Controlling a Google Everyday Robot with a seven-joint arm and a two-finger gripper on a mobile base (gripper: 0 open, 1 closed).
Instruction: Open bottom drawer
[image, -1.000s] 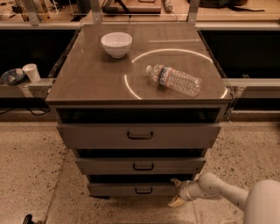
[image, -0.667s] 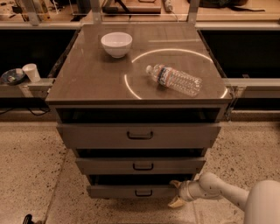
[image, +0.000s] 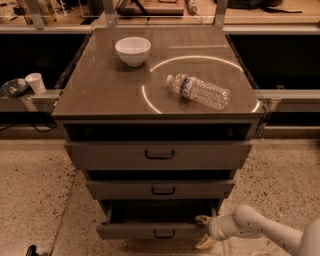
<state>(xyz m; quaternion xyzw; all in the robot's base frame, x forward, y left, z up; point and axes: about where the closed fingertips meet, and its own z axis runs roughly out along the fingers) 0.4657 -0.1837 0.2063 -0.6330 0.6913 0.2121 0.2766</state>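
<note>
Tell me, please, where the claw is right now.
In the camera view, the claw sits low and right of centre, at the right end of the bottom drawer, beneath the middle drawer.

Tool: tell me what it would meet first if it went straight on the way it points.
The tool, open and low at the right, points left at the bottom drawer. It would likely meet the right end of that drawer's front first, though depth is unclear.
</note>
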